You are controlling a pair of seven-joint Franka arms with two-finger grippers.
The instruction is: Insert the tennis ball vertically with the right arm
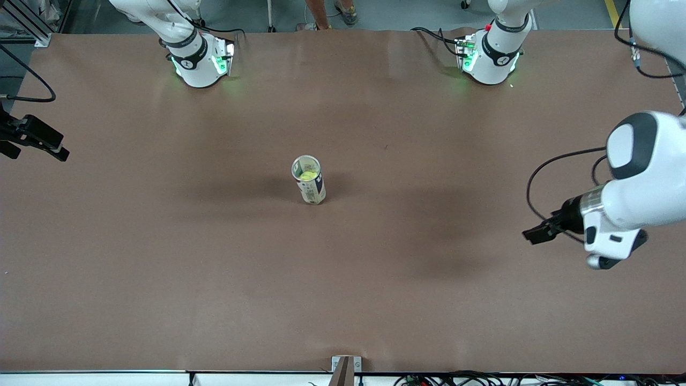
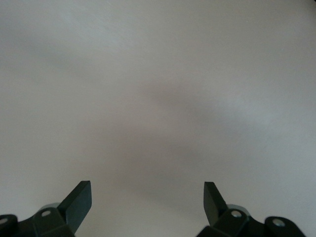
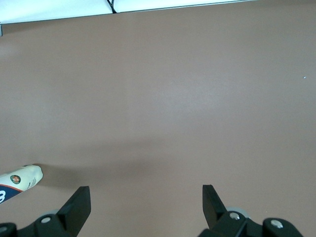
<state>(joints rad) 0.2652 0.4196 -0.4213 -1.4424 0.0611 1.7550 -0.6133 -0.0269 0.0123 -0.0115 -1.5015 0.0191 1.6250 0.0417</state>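
Note:
A cream tennis-ball can [image 1: 312,188] stands upright near the middle of the brown table, its top open. A yellow-green tennis ball [image 1: 308,175] lies inside it, below the rim. My right gripper [image 1: 33,146] is open and empty above the right arm's end of the table, well away from the can. In the right wrist view the open gripper [image 3: 146,200] is over bare table, with the can's base [image 3: 20,179] at the frame's edge. My left gripper [image 1: 540,234] is open and empty above the left arm's end of the table; its wrist view [image 2: 148,197] shows only bare table.
The two arm bases [image 1: 195,59] [image 1: 490,53] stand along the table edge farthest from the front camera. A small metal bracket [image 1: 345,367] sits at the edge nearest the front camera. Cables hang by the left arm [image 1: 541,177].

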